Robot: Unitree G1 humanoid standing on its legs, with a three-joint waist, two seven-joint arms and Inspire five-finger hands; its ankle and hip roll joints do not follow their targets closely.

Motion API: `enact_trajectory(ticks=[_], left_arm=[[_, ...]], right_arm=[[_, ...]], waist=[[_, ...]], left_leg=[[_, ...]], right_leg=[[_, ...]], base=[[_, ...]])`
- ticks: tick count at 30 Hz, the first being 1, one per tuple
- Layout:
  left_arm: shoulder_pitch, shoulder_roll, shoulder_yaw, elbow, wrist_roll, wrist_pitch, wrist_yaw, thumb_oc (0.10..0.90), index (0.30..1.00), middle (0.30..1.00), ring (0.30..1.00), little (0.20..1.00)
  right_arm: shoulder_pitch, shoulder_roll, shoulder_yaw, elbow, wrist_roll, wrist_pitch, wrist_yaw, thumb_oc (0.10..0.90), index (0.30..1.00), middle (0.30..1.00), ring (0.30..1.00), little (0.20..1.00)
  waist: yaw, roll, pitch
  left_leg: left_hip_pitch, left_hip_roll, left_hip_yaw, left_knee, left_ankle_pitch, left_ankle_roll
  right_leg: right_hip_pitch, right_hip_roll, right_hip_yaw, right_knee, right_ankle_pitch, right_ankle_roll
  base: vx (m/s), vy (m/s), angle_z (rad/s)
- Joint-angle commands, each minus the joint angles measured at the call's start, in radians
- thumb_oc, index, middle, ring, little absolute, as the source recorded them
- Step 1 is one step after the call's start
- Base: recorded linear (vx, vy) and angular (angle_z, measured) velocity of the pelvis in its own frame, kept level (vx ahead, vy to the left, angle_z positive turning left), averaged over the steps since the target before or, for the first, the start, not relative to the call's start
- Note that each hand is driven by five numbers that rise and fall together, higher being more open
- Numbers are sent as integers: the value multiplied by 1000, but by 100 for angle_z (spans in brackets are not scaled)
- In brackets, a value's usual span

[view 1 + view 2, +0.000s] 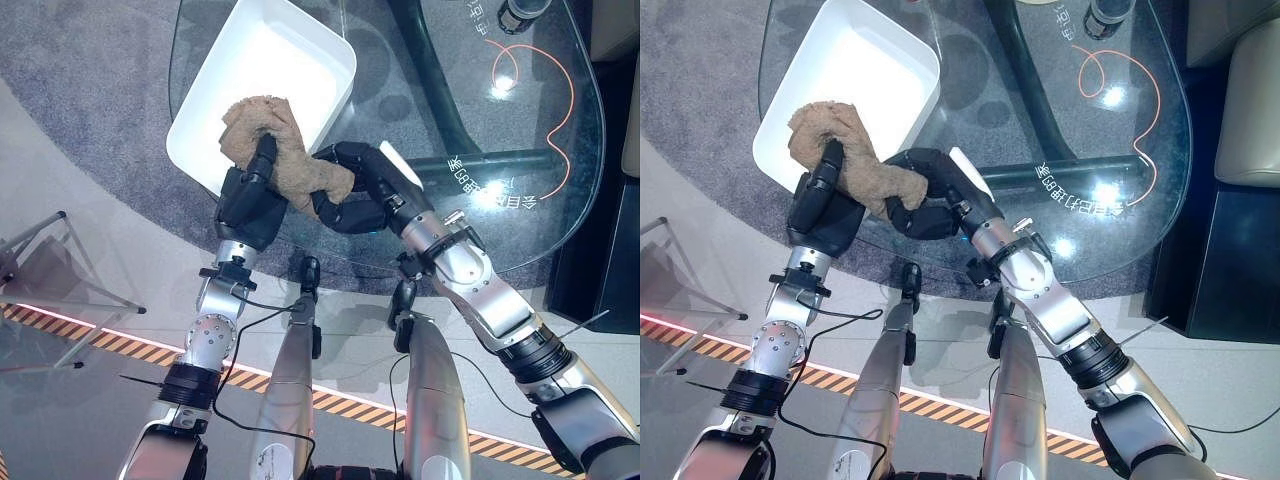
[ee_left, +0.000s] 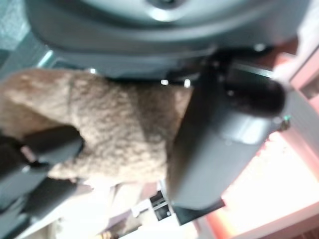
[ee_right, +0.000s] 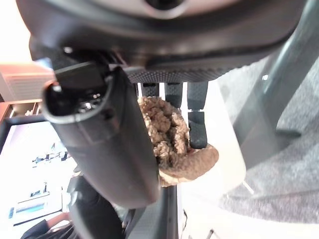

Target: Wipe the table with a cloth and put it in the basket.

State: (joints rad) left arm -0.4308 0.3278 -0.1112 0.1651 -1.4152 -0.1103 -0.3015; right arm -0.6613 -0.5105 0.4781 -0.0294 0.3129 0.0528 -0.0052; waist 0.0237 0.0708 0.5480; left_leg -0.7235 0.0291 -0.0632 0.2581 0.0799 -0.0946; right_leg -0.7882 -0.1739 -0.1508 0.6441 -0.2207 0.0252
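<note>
A crumpled brown cloth hangs over the near corner of the white rectangular basket, which stands on the round glass table. My left hand grips the cloth's near side, with its thumb curled over the fabric. From the right, my right hand closes on the cloth's trailing end at the table's near edge. In the left wrist view the cloth sits pinched between thumb and fingers. In the right wrist view a wad of cloth is clamped between the fingers and the thumb.
An orange cable loops across the far right of the glass, near a dark round object. Dark table legs show through the glass. A metal stand is on the floor at the left, by striped floor tape.
</note>
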Motion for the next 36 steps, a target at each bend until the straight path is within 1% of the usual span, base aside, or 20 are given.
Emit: enact_trajectory(ticks=[1, 8, 13, 14, 15, 16, 17, 20, 23, 26, 29, 32, 34, 35, 36], left_arm=[[-123, -12, -14, -201, 17, -52, -162, 100, 300, 300, 300, 200], [-128, -18, -5, -198, 18, -79, -144, 100, 300, 300, 300, 200], [-128, -23, -2, -199, 25, -83, -138, 100, 300, 300, 300, 200], [-129, -26, -2, -203, 30, -86, -134, 100, 300, 300, 300, 200], [-130, -25, -1, -204, 32, -91, -130, 100, 300, 300, 300, 200], [-130, -25, -1, -207, 33, -95, -125, 100, 300, 300, 300, 200], [-131, -26, 0, -206, 34, -99, -120, 100, 300, 300, 300, 200], [-131, -30, 6, -199, 40, -119, -112, 100, 300, 300, 300, 200], [-130, -35, 14, -203, 52, -164, -67, 100, 300, 300, 300, 200], [-127, -41, 22, -203, 55, -194, -39, 100, 300, 300, 300, 200], [-126, -44, 35, -208, 85, -239, 9, 100, 300, 300, 300, 200], [-128, -42, 43, -206, 106, -270, 39, 100, 300, 300, 300, 200], [-129, -40, 47, -206, 153, -308, 78, 100, 300, 300, 300, 200], [-130, -38, 52, -205, 196, -343, 118, 100, 300, 300, 300, 200], [-131, -38, 54, -205, 207, -356, 134, 100, 300, 300, 300, 200]], right_arm=[[-111, 25, 6, -105, -16, -65, 20, 100, 300, 300, 300, 200], [-121, 27, 2, -106, -12, -56, 18, 100, 300, 300, 300, 200], [-119, 34, 1, -102, -16, -57, 19, 100, 300, 300, 300, 200], [-120, 36, 0, -104, -16, -55, 16, 133, 328, 328, 328, 233], [-121, 36, 0, -104, -11, -52, 14, 336, 502, 502, 502, 436], [-121, 36, 0, -105, -7, -50, 8, 558, 693, 693, 693, 658], [-120, 38, -2, -104, 0, -50, 8, 800, 900, 900, 900, 900], [-115, 39, -8, -96, 5, -61, 13, 800, 900, 900, 900, 900], [-112, 50, -13, -95, -2, -62, 15, 800, 900, 900, 900, 900], [-107, 57, -14, -91, -3, -68, 13, 800, 900, 900, 900, 900], [-109, 62, -20, -88, -3, -71, 12, 800, 900, 900, 900, 900], [-110, 62, -22, -86, 2, -71, 7, 800, 900, 900, 900, 900], [-112, 64, -21, -83, 2, -71, -1, 800, 900, 900, 900, 900], [-110, 63, -25, -78, 1, -75, -9, 800, 900, 900, 900, 900], [-111, 64, -27, -75, -2, -76, -14, 800, 900, 900, 900, 900]], waist=[[14, -30, -28], [16, -30, -28], [17, -31, -28], [17, -31, -28], [17, -31, -28], [17, -30, -28], [17, -30, -28], [16, -31, -28], [18, -31, -28], [19, -31, -28], [21, -31, -28], [22, -31, -28], [23, -31, -28], [23, -30, -28], [23, -29, -28]], left_leg=[[38, -78, 75, 105, -102, 65], [37, -78, 73, 106, -103, 64], [40, -80, 72, 105, -103, 64], [38, -80, 73, 106, -102, 64], [38, -79, 74, 105, -102, 64], [36, -79, 74, 106, -102, 64], [37, -79, 74, 106, -102, 64], [38, -79, 74, 104, -102, 64], [36, -80, 72, 108, -103, 64], [39, -82, 70, 110, -103, 63], [37, -81, 70, 107, -101, 63], [37, -82, 70, 105, -100, 62], [37, -82, 69, 106, -100, 62], [37, -84, 67, 106, -99, 62], [36, -84, 67, 108, -99, 62]], right_leg=[[70, 71, -9, -189, 156, 38], [67, 70, -12, -184, 153, 37], [71, 70, -13, -184, 152, 37], [70, 70, -14, -186, 152, 36], [70, 70, -14, -185, 152, 36], [68, 70, -14, -184, 152, 36], [67, 71, -14, -182, 151, 35], [69, 72, -14, -182, 149, 35], [68, 72, -15, -178, 147, 34], [70, 72, -16, -175, 146, 33], [68, 72, -19, -175, 145, 33], [69, 72, -19, -177, 145, 33], [69, 72, -19, -176, 144, 32], [69, 72, -18, -176, 144, 32], [67, 72, -17, -174, 144, 32]], base=[[0, 0, 0], [0, 0, 0], [0, 0, 0], [0, 0, 0], [0, 0, 0], [0, 0, 0], [0, 0, 0], [0, 0, 0], [0, 0, 0], [0, 0, 0], [0, 0, 0], [0, 0, 0], [0, 0, 0], [0, 0, 0], [0, 0, 0]])
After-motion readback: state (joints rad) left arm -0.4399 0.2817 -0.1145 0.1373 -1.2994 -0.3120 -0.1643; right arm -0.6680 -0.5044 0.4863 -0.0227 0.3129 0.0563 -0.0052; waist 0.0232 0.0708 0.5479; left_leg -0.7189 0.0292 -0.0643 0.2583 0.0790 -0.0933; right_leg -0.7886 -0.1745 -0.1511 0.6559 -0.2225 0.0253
